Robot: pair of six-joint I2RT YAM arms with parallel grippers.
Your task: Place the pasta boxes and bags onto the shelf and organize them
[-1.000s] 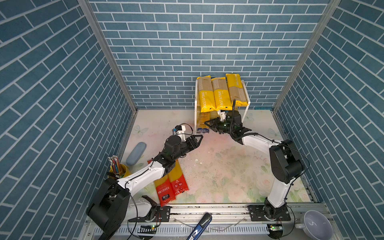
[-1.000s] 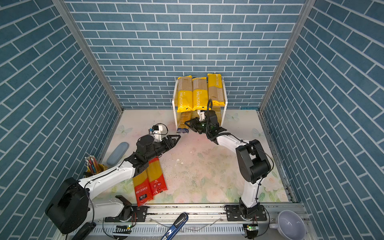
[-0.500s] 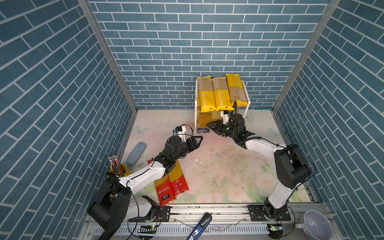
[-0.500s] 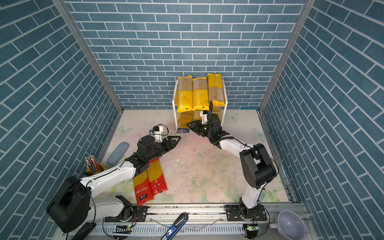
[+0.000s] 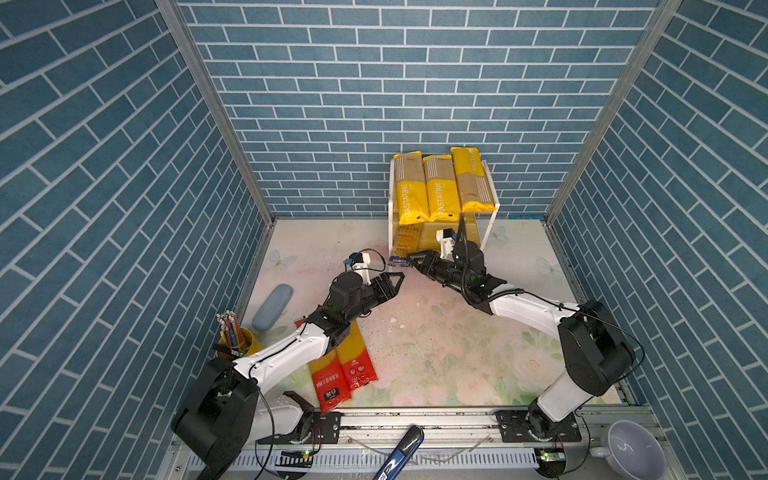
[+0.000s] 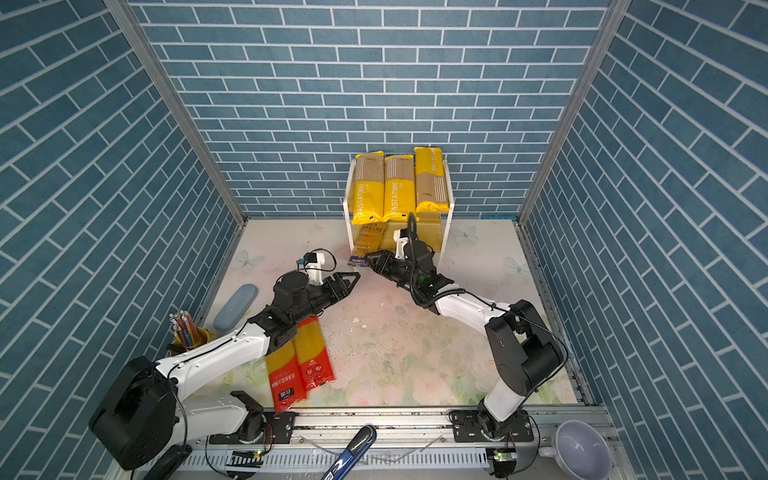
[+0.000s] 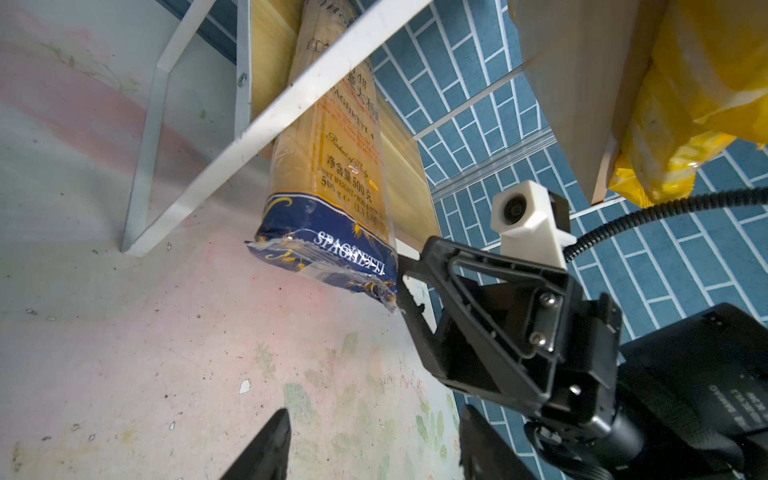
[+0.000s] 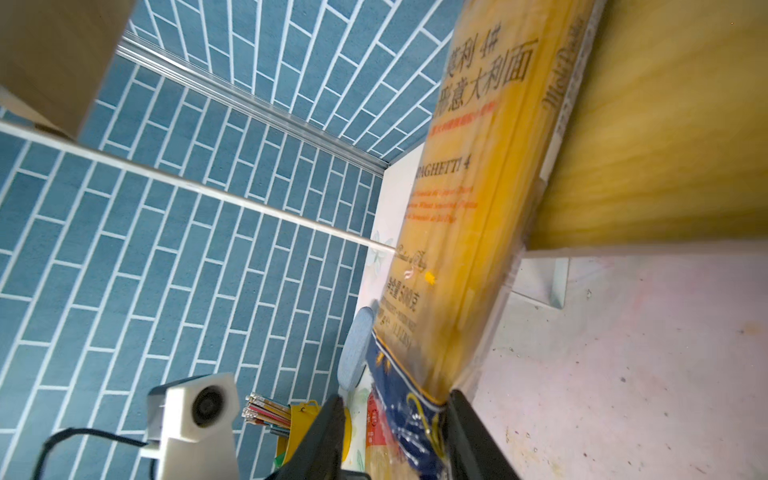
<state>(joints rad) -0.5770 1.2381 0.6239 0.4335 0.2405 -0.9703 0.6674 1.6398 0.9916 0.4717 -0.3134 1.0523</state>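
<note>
**Operator:** What has my right gripper got?

**Spotter:** Nothing firmly, as I read it. Your right gripper [image 8: 395,401] has its jaws partly apart around the dark-blue end of the blue-ended pack [image 7: 332,174]. One finger is against the wrap and the other stands just off it.

**Operator:** And the pack itself?

**Spotter:** It lies on the lower board of the shelf [image 5: 390,216], at the left, with its blue end hanging past the front edge (I'd say it wants pushing deeper). Above it, the three yellow packs [image 5: 436,187] lie side by side on the top tier.

**Operator:** What's left?

**Spotter:** Your left gripper [image 5: 395,281] hovers over the table [image 5: 436,340], moderately open and empty. The two red-ended packs [image 5: 347,365] lie on the table under that arm, well apart from the shelf. By my count three are done, the fourth nearly so, and two are to go.
</note>
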